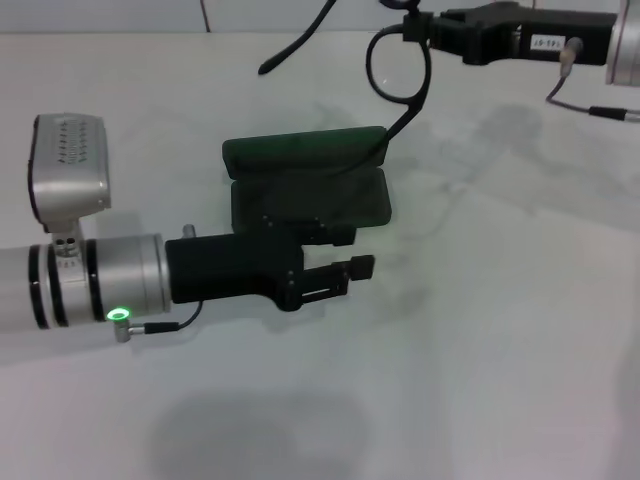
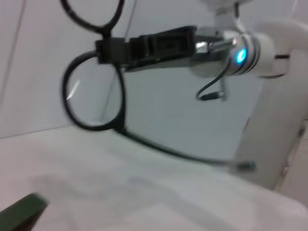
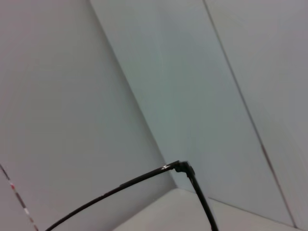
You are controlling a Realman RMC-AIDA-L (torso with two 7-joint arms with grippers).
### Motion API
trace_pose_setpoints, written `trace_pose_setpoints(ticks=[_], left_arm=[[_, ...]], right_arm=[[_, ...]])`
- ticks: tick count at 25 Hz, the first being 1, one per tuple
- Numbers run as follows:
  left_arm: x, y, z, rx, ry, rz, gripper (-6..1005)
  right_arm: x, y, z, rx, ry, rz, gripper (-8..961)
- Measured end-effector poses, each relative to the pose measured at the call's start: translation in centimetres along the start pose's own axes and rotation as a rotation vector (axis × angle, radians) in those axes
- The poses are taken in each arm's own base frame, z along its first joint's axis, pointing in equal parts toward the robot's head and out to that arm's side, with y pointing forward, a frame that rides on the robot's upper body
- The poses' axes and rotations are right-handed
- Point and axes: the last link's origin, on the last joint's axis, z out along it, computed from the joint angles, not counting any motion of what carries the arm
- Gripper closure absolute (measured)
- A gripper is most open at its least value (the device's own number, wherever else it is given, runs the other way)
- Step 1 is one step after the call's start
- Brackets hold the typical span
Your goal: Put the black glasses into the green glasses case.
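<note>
At the upper right of the head view, I am holding the black glasses [image 1: 400, 70] in my right gripper [image 1: 415, 28], its fingers clamped on the bridge of the frame, so that one lens is hanging below the grip and a temple arm is trailing out toward the upper centre. The left wrist view is showing the same hold from the side: the spectacles dangling clear of the white table [image 1: 500, 330], the other temple arm sweeping low toward it. The green glasses case [image 1: 305, 185] is lying open at the centre of the frame, lid raised toward the back, the dark lining facing up. My left gripper [image 1: 350, 275] is resting just in front of the case, fingers well apart with nothing between them, possibly steadying its near edge, though contact is hidden. I judge the carrying step to be in hand, with the placing not yet done. The next move calls for lowering the frame over the open tray, temples tucked in, before letting go.
</note>
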Motion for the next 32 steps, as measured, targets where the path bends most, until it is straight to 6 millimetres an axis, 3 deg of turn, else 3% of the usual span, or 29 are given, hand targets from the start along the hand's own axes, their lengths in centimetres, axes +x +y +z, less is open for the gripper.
trace_pose_setpoints(ticks=[6,15,20,32], left_arm=[[0.6,0.3,1.0,-0.048,-0.008,0.008,569],[0.5,0.4,1.0,-0.051,-0.003,0.017,805],[0.6,0.6,1.0,-0.068,0.001,0.029,1001],[0.7,0.9,0.8,-0.089,0.011,0.034,998]], right_arm=[[0.9,0.9,1.0,-0.068,-0.061,0.018,915],[2.9,2.3,2.2,-0.156,-0.085,0.084,915],[4.2,2.8,2.5,-0.175,-0.032,0.092,915],[6.0,2.9,2.2,-0.170,0.007,0.117,915]])
